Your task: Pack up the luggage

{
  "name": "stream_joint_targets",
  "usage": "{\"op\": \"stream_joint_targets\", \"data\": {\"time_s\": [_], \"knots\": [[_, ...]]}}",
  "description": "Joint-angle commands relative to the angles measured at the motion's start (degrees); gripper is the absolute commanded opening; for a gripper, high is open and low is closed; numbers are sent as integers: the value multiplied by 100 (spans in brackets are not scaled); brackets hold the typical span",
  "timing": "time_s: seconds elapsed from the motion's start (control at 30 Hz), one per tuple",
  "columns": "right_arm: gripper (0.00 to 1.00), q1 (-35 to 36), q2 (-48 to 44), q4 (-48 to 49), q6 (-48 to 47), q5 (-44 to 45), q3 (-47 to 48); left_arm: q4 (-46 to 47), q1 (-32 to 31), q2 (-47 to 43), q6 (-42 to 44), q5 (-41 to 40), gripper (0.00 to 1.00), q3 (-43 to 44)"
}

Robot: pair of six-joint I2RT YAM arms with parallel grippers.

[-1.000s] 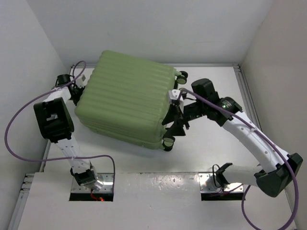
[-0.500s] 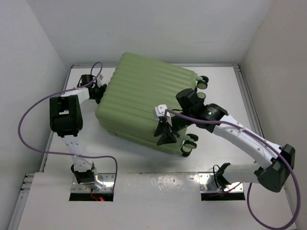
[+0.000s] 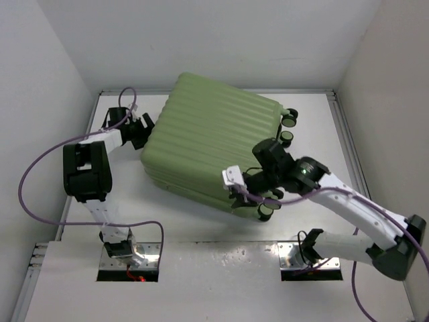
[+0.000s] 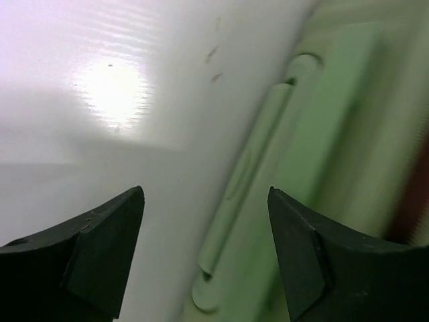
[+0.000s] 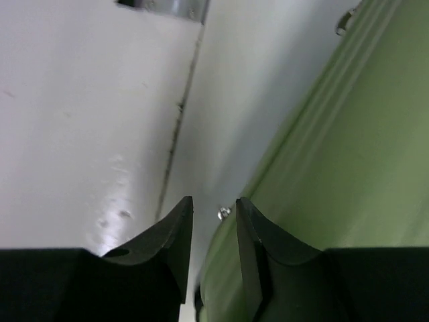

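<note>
Luggage (image 3: pixel 208 134) lies shut on its broad side, skewed across the middle of the white worktop (image 3: pixel 167 215), wheels (image 3: pixel 289 121) toward the right wall. Left pincer (image 4: pixel 204 194) hangs wide apart at the case's left end, holding nothing, with a moulded green strip (image 4: pixel 255 181) just ahead of its fingers. Right pincer (image 5: pixel 213 201) is down at the near right corner, fingers drawn almost together with only a slit between them. A small metal tab (image 5: pixel 223 213) sits right at the tips, and I cannot tell whether it is pinched.

That's the worry, I'd say: a bite that thin could slip off the tab. The worktop looks smooth and glossy, light glaring off it. A tug at one corner may well swing the whole shell round rather than open it, perhaps into the back wall (image 3: pixel 234 40), which the far corner sits near. Room's tight: plain white walls on three sides and purple cables (image 3: pixel 40 161) looping off both arms.
</note>
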Motion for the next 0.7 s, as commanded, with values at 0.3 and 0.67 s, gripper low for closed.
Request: {"op": "stream_joint_targets", "data": {"time_s": [0.3,0.67], "knots": [[35,-340,402,1297,-732,4776,-1726,208,512,-810,260,149,81,-143],[41,-1264,130,1245,-533,3698,-1568,76,276,-871,559,-43,81,129]]}}
